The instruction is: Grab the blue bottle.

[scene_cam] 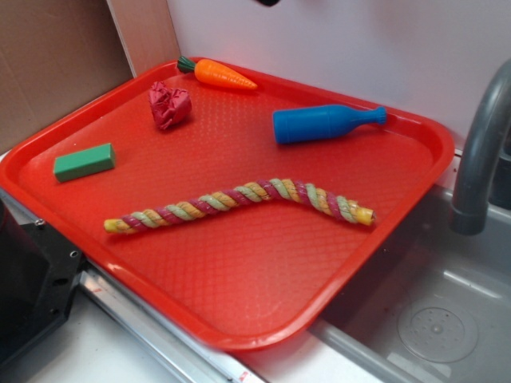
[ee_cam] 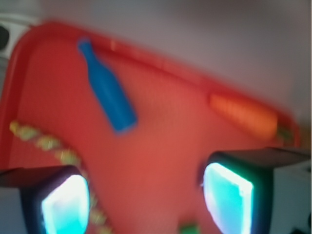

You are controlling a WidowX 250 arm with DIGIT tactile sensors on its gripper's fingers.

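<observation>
Lying on its side near the far edge of the red tray (scene_cam: 239, 339), the blue bottle (scene_cam: 323, 124) points its narrow neck toward the faucet (scene_cam: 479, 152); being round, it would roll if nudged across its length, so I judge a grip across the thick body is the safer choice. I see it free on all sides, well apart from everything else. In the wrist view my pincer (ee_cam: 146, 204) stands wide and empty, its two pads (ee_cam: 226, 197) glowing at the bottom of the picture, with the bottle ahead of them and to the left, so I judge the approach is only beginning. Counting outward on the tray: one bottle, one toy carrot (scene_cam: 223, 74) against the back rim, one crumpled red paper ball (scene_cam: 169, 104), one green block (scene_cam: 84, 162), one braided rope (scene_cam: 239, 203) across the middle.
</observation>
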